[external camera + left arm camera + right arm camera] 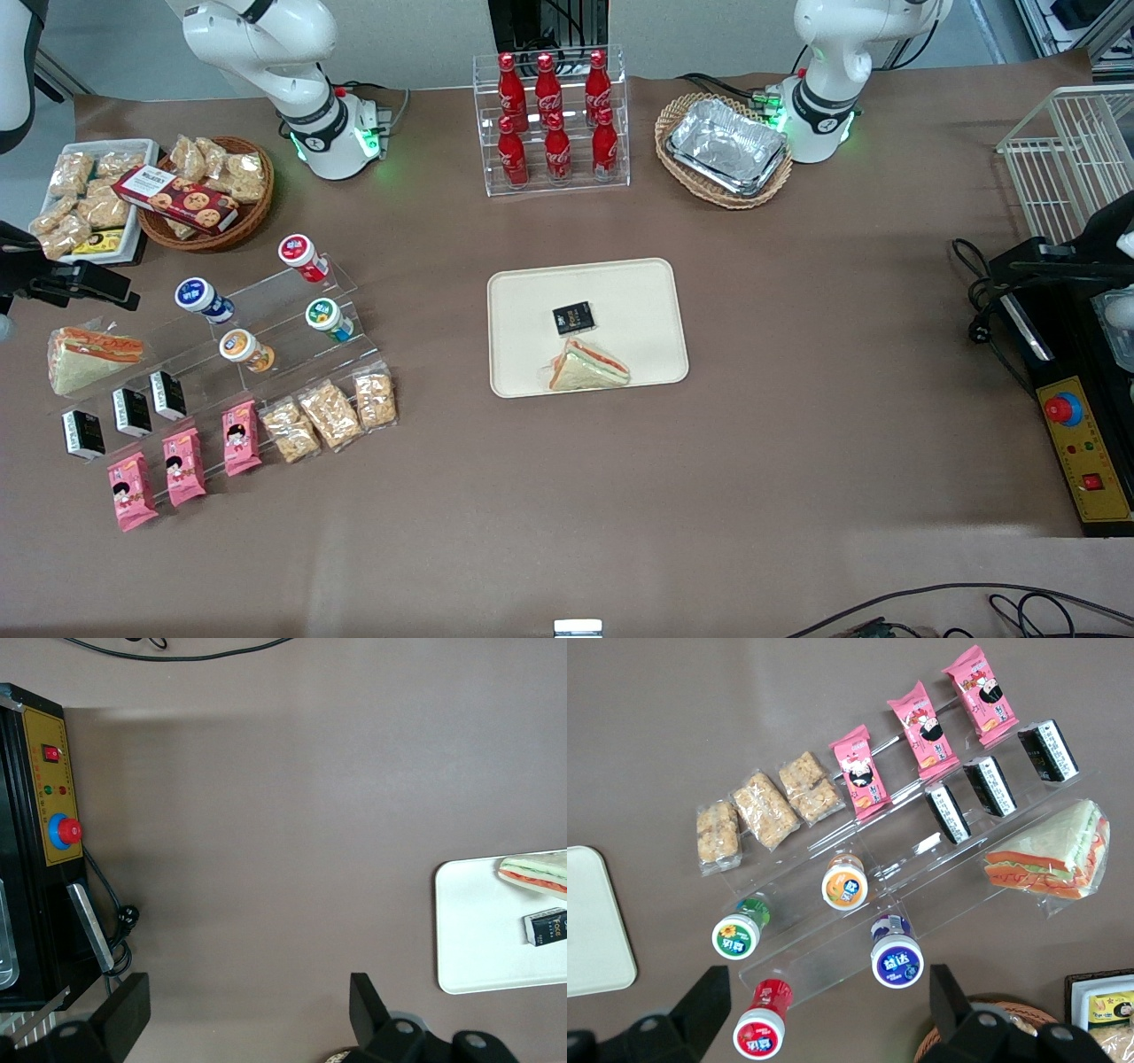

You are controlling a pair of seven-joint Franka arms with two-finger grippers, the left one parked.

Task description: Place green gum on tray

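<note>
We are seeing the small green-lidded gum canister sitting on the clear acrylic stepped rack, crowded by red-lidded, orange-lidded and blue-lidded canisters. The right arm's gripper is hovering above them, fingers spread wide, holding nothing. The cream-beige rectangular plastic tray is lying well apart, carrying a wrapped sandwich and a small black packet.

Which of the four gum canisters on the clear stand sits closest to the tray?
The green gum, with its green-rimmed lid; red, blue and orange ones sit farther from the tray. The gripper is open above them.
</note>
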